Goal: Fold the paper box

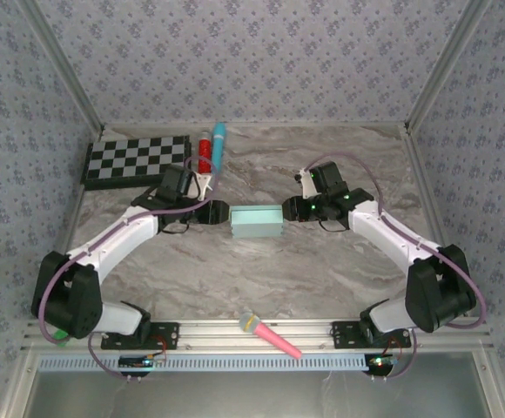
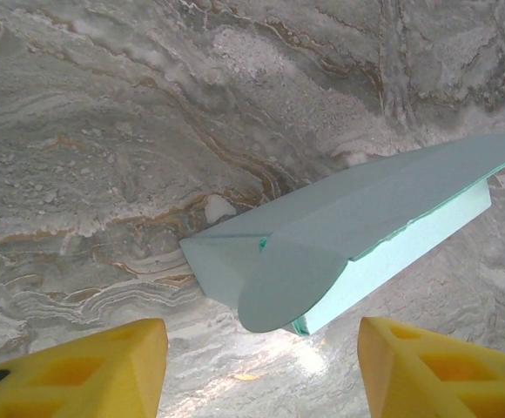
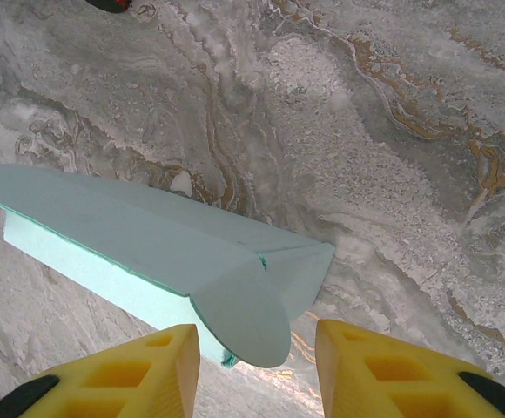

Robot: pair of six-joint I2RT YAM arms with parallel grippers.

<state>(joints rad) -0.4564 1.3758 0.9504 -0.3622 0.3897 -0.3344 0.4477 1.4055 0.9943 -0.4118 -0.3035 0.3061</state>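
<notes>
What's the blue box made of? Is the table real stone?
The paper box looks like thin matte card: crisp creases and thin cut edges. The table looks like veined grey-brown marble, though it may be a printed surface.

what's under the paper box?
The paper box rests on the marble table, and marble shows along its edges. The patch directly beneath is covered, so nothing there can be checked.
</notes>
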